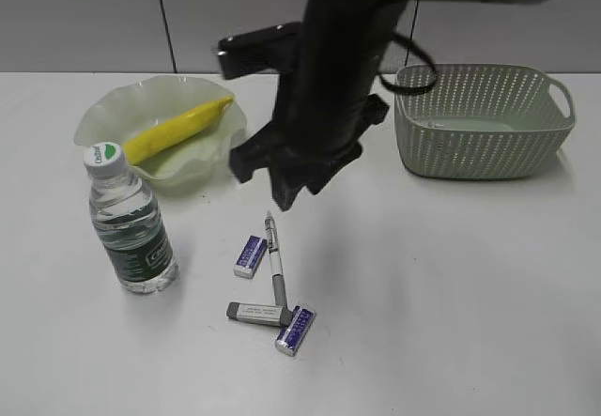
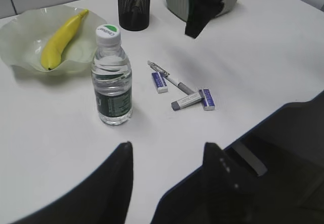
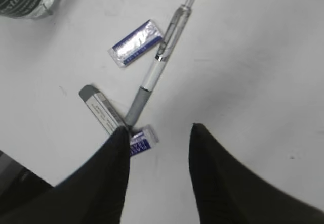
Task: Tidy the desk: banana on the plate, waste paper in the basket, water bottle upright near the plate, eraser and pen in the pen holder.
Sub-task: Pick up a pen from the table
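The banana (image 1: 178, 127) lies in the green plate (image 1: 103, 115). In front of the plate the water bottle (image 1: 130, 223) stands upright. A pen (image 1: 274, 261) lies mid-desk among two blue-white erasers (image 1: 250, 255) (image 1: 295, 330) and a grey eraser (image 1: 255, 314). My right gripper (image 1: 277, 186) hangs open above them; in the right wrist view the right gripper (image 3: 158, 133) is empty, and one finger covers part of an eraser (image 3: 144, 142). My left gripper (image 2: 168, 150) is open over bare desk before the bottle (image 2: 111, 77). The pen holder (image 2: 134, 6) stands at the back. The waste paper is out of view.
The perforated basket (image 1: 484, 120) stands at the back right, and the right arm partly hides it in the left wrist view. The desk's edge (image 2: 283, 107) runs close to my left gripper on its right side.
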Motion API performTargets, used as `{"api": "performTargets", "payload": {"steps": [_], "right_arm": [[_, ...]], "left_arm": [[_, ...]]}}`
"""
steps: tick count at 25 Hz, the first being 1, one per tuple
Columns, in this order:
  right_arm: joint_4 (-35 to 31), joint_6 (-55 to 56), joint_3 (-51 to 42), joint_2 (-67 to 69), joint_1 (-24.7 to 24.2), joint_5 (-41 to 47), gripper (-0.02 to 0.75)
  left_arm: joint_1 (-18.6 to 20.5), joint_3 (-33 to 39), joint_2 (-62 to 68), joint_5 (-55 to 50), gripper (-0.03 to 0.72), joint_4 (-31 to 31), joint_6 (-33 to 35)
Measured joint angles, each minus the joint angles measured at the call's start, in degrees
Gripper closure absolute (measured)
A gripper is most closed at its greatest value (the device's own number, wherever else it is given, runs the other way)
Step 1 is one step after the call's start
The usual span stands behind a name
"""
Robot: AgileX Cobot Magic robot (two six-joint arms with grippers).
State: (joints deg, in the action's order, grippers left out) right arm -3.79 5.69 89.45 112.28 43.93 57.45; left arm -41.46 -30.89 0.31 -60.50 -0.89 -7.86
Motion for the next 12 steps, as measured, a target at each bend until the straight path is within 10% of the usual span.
{"api": "performTargets", "payload": {"steps": [12], "right_arm": [[-2.6,7.5,11.7,20.9,1.0,4.7,0.395]], "left_arm": [[0.0,0.0,0.0,0.0,0.351,-0.1,1.2]]}}
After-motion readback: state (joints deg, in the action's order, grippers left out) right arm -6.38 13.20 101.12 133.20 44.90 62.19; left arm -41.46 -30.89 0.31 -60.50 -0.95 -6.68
